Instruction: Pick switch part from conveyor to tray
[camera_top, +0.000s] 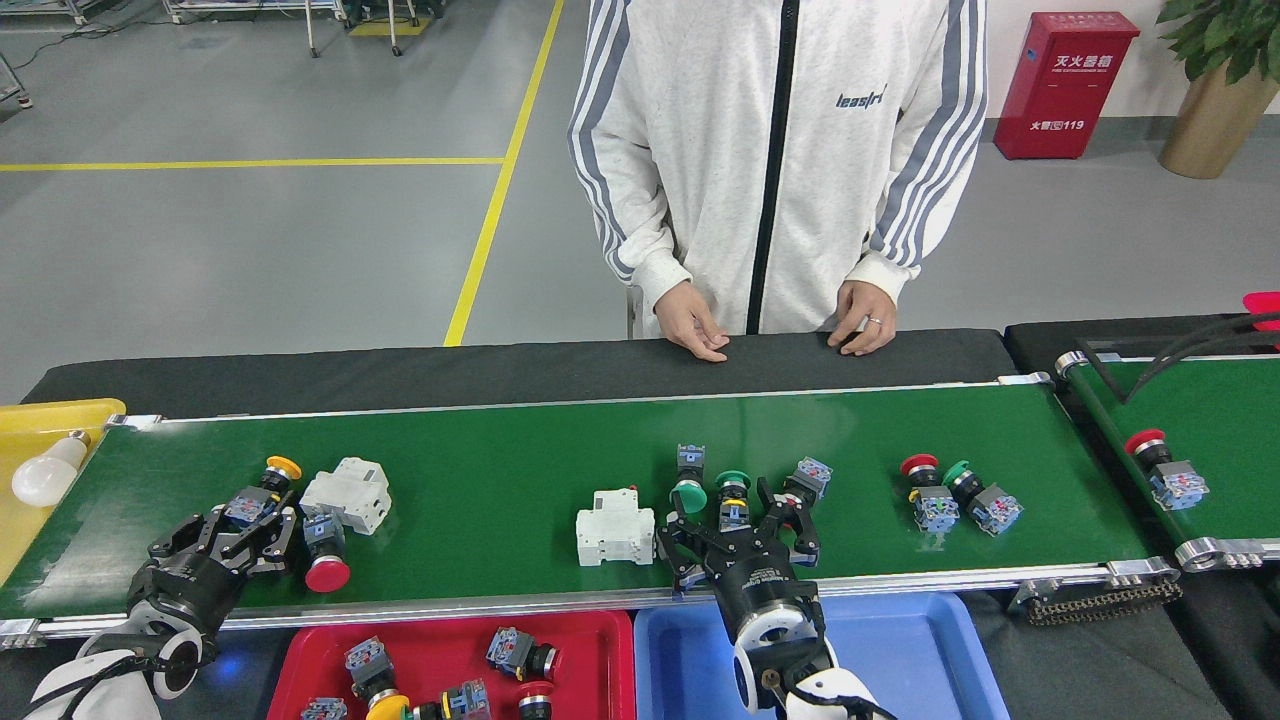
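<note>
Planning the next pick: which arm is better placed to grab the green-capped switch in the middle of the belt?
Right. The right gripper is open with its fingers straddling the green-capped switch; the left gripper sits far off by the yellow-capped switch.

the conveyor (560, 440) belt is glossy green, its side rails bare silver metal. just beside its near rail, the red tray (300, 665) and blue tray (930, 650) look smooth plastic.

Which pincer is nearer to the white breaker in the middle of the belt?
Right. The right pincer hangs just right of the white breaker, over the green-capped switches. The left pincer is far off toward the belt's left end, by the yellow-capped switch.
</note>
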